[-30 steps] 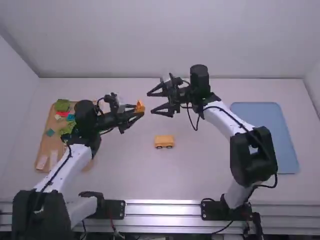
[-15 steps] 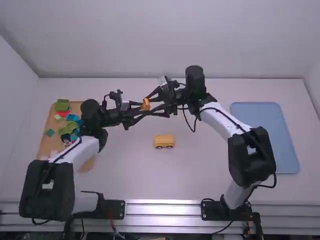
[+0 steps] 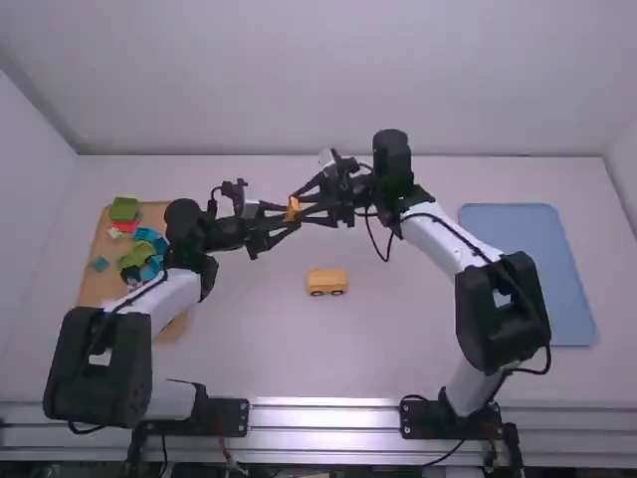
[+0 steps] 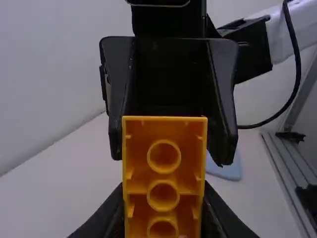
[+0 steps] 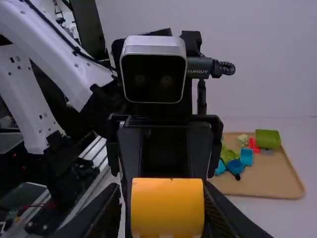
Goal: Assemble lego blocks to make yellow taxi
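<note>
In the high view, my left gripper (image 3: 282, 214) and my right gripper (image 3: 307, 205) meet above the table, facing each other with an orange-yellow block (image 3: 293, 208) between them. The block (image 4: 165, 176) turns its hollow underside with round tubes towards the left wrist camera; my left gripper (image 4: 164, 184) is shut on it. Its smooth side (image 5: 167, 206) faces the right wrist camera, and my right gripper (image 5: 163, 186) is still part open around it. Nearer the arm bases, a yellow car-like piece with dark wheels (image 3: 326, 282) stands on the table.
A tan tray (image 3: 92, 289) with green, blue, teal and red pieces lies at the left, partly under the left arm. At the right, beside the right arm, lies a blue mat or tray (image 3: 537, 259).
The grippers have come together, the left one moving right with the block. My right gripper, wide open a second ago, has partly closed around the block. The car-like piece has stayed put.
</note>
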